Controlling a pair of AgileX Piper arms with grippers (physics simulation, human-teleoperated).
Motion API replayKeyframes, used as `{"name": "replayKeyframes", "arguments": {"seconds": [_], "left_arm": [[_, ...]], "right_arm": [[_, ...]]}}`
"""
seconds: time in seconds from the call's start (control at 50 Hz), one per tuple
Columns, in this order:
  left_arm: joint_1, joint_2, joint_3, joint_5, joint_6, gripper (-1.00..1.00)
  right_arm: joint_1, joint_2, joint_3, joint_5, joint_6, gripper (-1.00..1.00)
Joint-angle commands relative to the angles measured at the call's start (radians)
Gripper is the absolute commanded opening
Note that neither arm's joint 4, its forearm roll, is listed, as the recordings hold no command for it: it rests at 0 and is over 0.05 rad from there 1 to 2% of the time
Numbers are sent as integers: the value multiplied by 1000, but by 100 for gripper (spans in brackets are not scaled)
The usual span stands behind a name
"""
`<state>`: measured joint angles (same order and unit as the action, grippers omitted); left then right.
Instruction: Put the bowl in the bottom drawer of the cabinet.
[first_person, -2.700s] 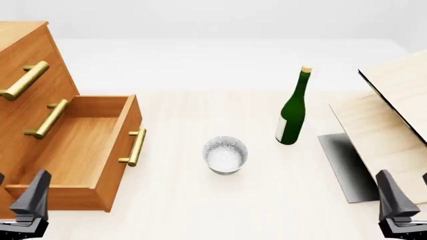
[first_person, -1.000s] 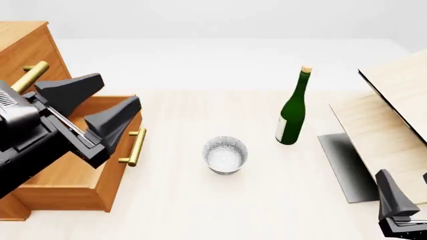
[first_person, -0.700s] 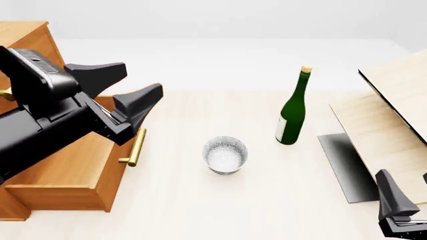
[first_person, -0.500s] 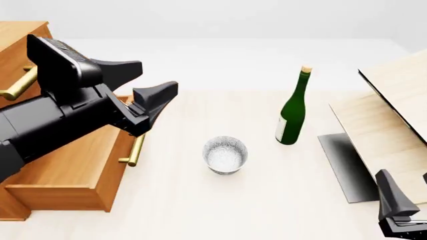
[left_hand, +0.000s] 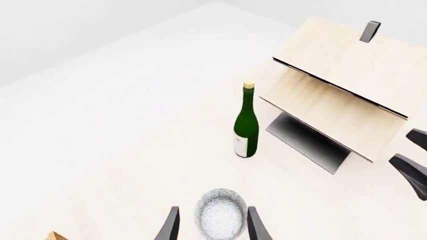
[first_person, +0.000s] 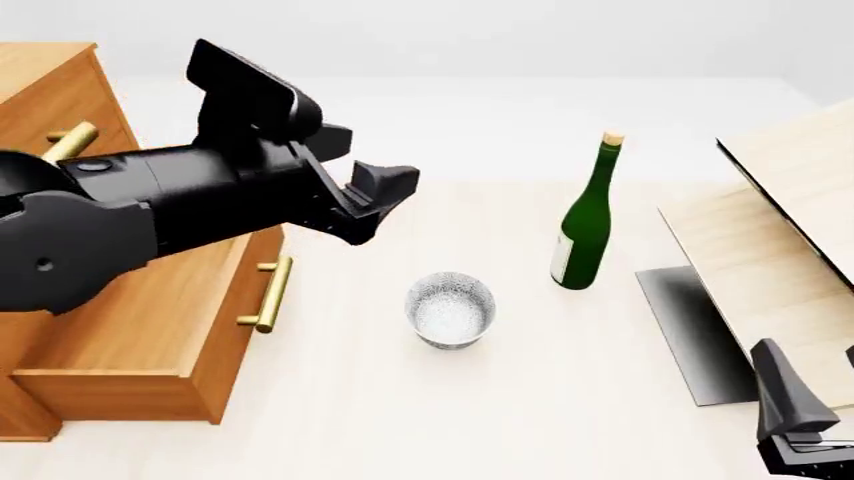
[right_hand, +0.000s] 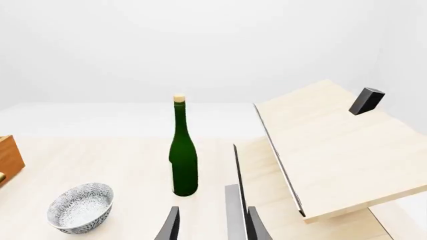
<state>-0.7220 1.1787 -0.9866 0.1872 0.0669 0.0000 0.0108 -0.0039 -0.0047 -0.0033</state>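
The left pincer (first_person: 380, 195) hung released above the tabletop (first_person: 400, 420), left of and beyond the bowl (first_person: 451, 309). The right pincer (right_hand: 208, 222) was released too, near the right edge.

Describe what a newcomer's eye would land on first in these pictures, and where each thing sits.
The big black left arm dominates, reaching from the left over the pulled-out bottom drawer toward the table's middle. Just beyond its open fingers sits the speckled white bowl, alone on the pale table. A green bottle stands upright to the bowl's right.
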Motion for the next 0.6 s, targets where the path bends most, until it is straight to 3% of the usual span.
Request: {"name": "replayKeyframes", "arguments": {"seconds": [0.02, 0.36, 0.6], "left_arm": [[-12, 70, -76, 91, -29, 100], [-27, 121, -126, 135, -103, 100], [-54, 201, -196, 178, -115, 100]], "right_arm": [[0, 0, 0, 0, 0, 100], [0, 0, 0, 0, 0, 100], [0, 0, 0, 0, 0, 100]]}}
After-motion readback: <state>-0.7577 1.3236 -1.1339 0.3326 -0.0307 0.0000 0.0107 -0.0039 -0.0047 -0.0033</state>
